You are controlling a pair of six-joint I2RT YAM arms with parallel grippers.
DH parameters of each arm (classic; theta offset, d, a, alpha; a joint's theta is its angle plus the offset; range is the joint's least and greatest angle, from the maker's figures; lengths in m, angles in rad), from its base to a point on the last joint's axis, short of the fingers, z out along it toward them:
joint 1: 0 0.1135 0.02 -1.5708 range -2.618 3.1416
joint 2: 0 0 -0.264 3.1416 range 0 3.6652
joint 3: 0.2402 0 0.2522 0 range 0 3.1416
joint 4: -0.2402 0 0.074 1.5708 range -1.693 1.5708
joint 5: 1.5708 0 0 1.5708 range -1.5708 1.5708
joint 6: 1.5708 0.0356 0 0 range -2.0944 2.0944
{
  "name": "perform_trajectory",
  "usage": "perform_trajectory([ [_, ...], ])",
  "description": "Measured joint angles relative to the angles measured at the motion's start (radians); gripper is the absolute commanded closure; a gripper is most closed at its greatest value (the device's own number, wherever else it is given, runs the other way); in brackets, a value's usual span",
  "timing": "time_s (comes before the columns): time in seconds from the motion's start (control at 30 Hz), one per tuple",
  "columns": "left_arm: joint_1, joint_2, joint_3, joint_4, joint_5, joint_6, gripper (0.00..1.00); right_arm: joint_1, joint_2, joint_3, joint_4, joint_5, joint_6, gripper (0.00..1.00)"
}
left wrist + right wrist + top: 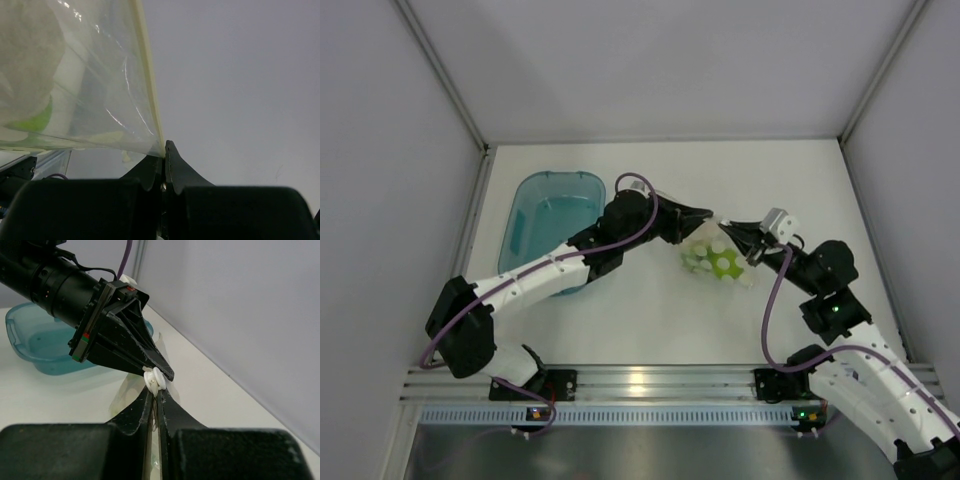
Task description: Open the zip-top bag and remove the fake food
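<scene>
The zip-top bag [718,262] hangs in mid-table, held up between both grippers, with the fake food [724,265] inside as white and lime-green lumps. My left gripper [708,217] is shut on the bag's top edge; in the left wrist view the jaws [164,151] pinch the corner of the clear plastic [100,90], and a whitish lump [25,60] with a green patch shows through it. My right gripper [730,230] is shut on the bag's white zip slider [156,380], its tips [157,391] just short of the left gripper's fingers [145,357].
A teal plastic tub [550,225] stands at the left, beside the left forearm, and also shows in the right wrist view [40,347]. Grey walls enclose the white table on the left, back and right. An aluminium rail [650,385] runs along the near edge.
</scene>
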Motion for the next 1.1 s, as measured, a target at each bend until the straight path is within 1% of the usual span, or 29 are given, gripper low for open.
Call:
perform_trajectory([
  [0.13, 0.002, 0.0, 0.0, 0.0, 0.0, 0.0, 1.0, 0.0, 0.001, 0.003, -0.018, 0.0, -0.006, 1.0],
  [0.27, 0.004, 0.0, 0.0, 0.0, 0.0, 0.001, 1.0, 0.0, 0.001, 0.003, -0.025, -0.002, -0.007, 1.0],
  [0.3, 0.004, 0.0, 0.0, 0.0, 0.0, 0.002, 0.97, 0.0, 0.001, 0.003, -0.025, -0.002, -0.006, 1.0],
  [0.37, 0.005, 0.0, 0.0, 0.0, 0.002, 0.01, 0.89, 0.0, 0.001, 0.003, -0.026, -0.002, 0.001, 1.0],
  [0.4, 0.006, 0.0, 0.0, 0.0, 0.002, 0.024, 0.8, 0.0, 0.001, 0.003, -0.026, -0.002, 0.005, 1.0],
  [0.47, 0.009, 0.001, 0.001, 0.001, 0.002, 0.058, 0.73, 0.0, 0.005, 0.005, -0.032, -0.001, 0.02, 1.0],
  [0.5, 0.01, 0.002, 0.002, 0.001, 0.002, 0.079, 0.67, 0.0, 0.01, 0.01, -0.046, 0.0, 0.028, 1.0],
  [0.53, 0.01, 0.002, 0.003, 0.001, 0.001, 0.098, 0.65, 0.0, 0.016, 0.017, -0.061, 0.002, 0.037, 1.0],
  [0.63, 0.013, 0.002, 0.006, 0.001, -0.002, 0.188, 0.48, 0.0, 0.055, 0.072, -0.142, 0.01, 0.065, 1.0],
  [0.67, 0.015, 0.002, 0.007, 0.003, -0.002, 0.219, 0.37, 0.0, 0.069, 0.093, -0.174, 0.013, 0.076, 1.0],
  [0.73, 0.017, 0.002, 0.008, 0.008, -0.002, 0.278, 0.29, 0.0, 0.09, 0.129, -0.234, 0.018, 0.091, 1.0],
  [0.77, 0.018, 0.002, 0.01, 0.009, -0.002, 0.306, 0.22, 0.0, 0.101, 0.148, -0.265, 0.02, 0.098, 1.0],
  [0.87, 0.022, 0.002, 0.014, 0.009, 0.002, 0.41, 0.13, 0.0, 0.14, 0.207, -0.355, 0.025, 0.108, 1.0],
  [0.9, 0.024, 0.002, 0.016, 0.009, 0.002, 0.453, 0.06, 0.0, 0.152, 0.224, -0.384, 0.026, 0.109, 1.0],
  [0.93, 0.027, 0.002, 0.017, 0.01, 0.003, 0.489, 0.03, 0.001, 0.163, 0.242, -0.412, 0.032, 0.111, 1.0],
  [1.03, 0.044, 0.002, 0.022, 0.014, 0.022, 0.59, 0.02, 0.003, 0.179, 0.277, -0.48, 0.045, 0.115, 1.0],
  [1.1, 0.071, 0.002, 0.022, 0.04, 0.068, 0.657, 0.02, 0.004, 0.182, 0.294, -0.523, 0.05, 0.116, 1.0],
])
